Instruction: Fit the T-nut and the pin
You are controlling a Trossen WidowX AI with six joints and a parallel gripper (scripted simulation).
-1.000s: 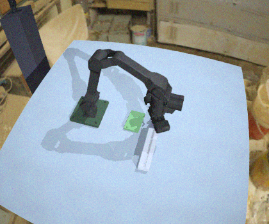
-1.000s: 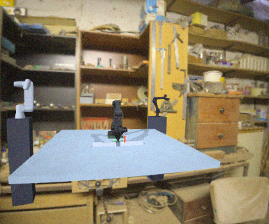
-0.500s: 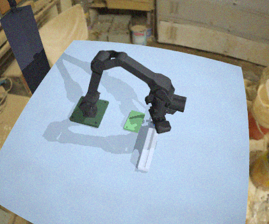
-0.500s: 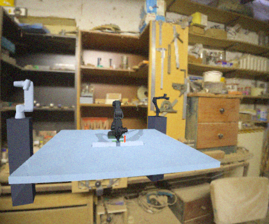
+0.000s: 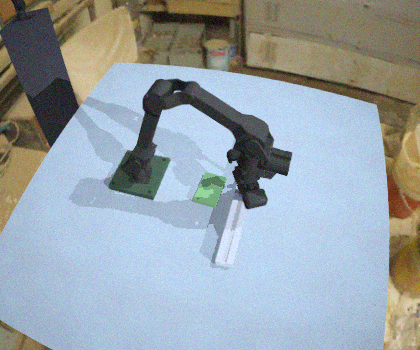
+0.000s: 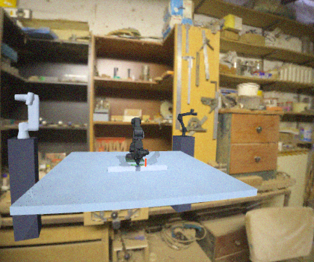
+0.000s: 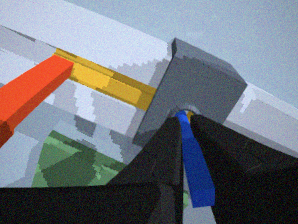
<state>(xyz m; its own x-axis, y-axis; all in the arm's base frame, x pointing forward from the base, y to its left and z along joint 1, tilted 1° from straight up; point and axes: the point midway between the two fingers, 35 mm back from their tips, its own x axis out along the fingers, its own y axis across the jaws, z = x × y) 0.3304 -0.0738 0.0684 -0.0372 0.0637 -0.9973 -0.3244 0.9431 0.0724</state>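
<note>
Blue pin over bracket hole.
Wrist view: pincer point(image 7: 184, 125) was clamped on the blue pin point(image 7: 196, 160), its lower end at the hole of the dark bracket point(image 7: 195, 82), long axis seemingly near upright; seating likely needed a straight push down.

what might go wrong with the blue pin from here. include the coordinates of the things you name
The blue pin point(image 7: 198, 162) leans between the pincer's point(image 7: 186, 120) fingers, so it could bind against the rim of the hole in the dark bracket point(image 7: 200, 80). Pushing on it might also nudge the brass T-nut point(image 7: 95, 77), leaving its own hole out of line.
</note>
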